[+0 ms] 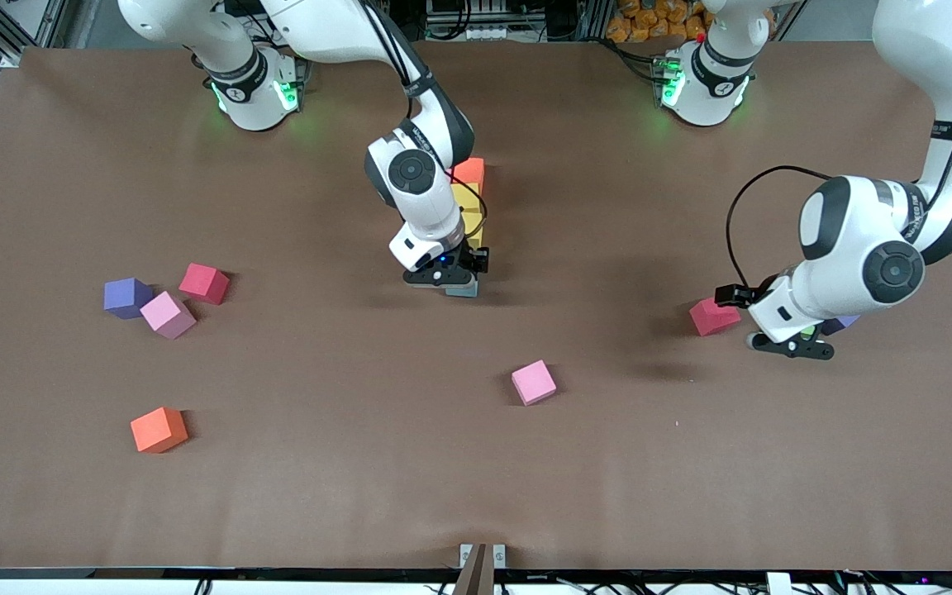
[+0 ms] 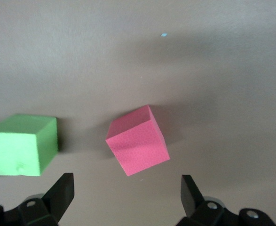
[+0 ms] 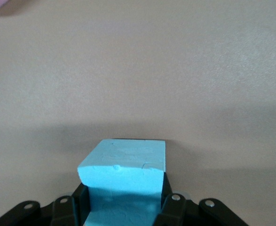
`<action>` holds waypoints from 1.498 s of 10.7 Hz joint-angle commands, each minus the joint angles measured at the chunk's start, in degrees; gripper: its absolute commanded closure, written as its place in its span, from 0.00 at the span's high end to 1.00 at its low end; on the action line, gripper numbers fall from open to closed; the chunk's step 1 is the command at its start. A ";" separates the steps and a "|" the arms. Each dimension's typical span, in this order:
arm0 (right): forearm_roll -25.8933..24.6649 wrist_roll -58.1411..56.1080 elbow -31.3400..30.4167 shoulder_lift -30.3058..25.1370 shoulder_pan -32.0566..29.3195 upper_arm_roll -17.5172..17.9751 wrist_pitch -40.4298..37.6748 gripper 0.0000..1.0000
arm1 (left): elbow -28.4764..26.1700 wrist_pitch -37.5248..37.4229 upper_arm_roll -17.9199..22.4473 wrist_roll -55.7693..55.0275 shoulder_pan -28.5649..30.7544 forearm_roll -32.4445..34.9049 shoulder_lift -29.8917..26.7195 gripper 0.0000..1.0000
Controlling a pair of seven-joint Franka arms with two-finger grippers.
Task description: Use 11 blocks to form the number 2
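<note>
I am watching the right gripper (image 1: 451, 277) standing low over the middle of the table (image 1: 344, 496), its fingers clamped on a blue block (image 3: 123, 176) that sits right at the near end of a short column of blocks. That column is running toward twelve o'clock from the gripper: two yellow blocks (image 1: 468, 216) and, at the top, an orange block (image 1: 469, 172), each touching the next, the arm hiding part of them. The left gripper (image 1: 790, 340) is hovering at about three o'clock from the centre, fingers spread wide apart and holding nothing; in the left wrist view a red block (image 2: 138, 141) is lying tilted just ahead of the open fingertips (image 2: 62, 190), with a green block (image 2: 21, 145) beside it and apart from it. A purple cube (image 1: 841, 324) is peeking out from under that arm. At nine o'clock I am seeing another red block (image 1: 204, 283), a pink block (image 1: 168, 315) and a second purple cube (image 1: 126, 297) bunched closely together, the pink one touching the purple. A loose orange block (image 1: 159, 430) is sitting near eight o'clock, and a second pink block (image 1: 534, 383) is lying alone near five o'clock from the blue one.
</note>
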 commanded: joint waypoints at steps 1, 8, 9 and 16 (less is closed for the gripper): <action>-0.68 0.34 -0.24 0.13 1.66 -0.31 -0.58 0.41 | -3.41 1.39 -0.91 -5.68 0.89 -2.19 -0.06 1.00; -0.68 0.25 -5.86 -3.73 2.28 1.01 -0.58 0.40 | -3.87 3.24 -0.99 -12.40 -0.69 -2.19 2.93 1.00; -0.68 0.34 -5.96 -4.00 2.46 1.01 -0.66 0.40 | -3.60 3.24 -0.99 -12.40 -0.69 -2.19 3.01 1.00; -0.68 0.09 -6.14 -4.61 2.11 0.84 -0.58 0.39 | -2.64 3.24 -0.91 -12.32 -1.13 -1.48 3.28 1.00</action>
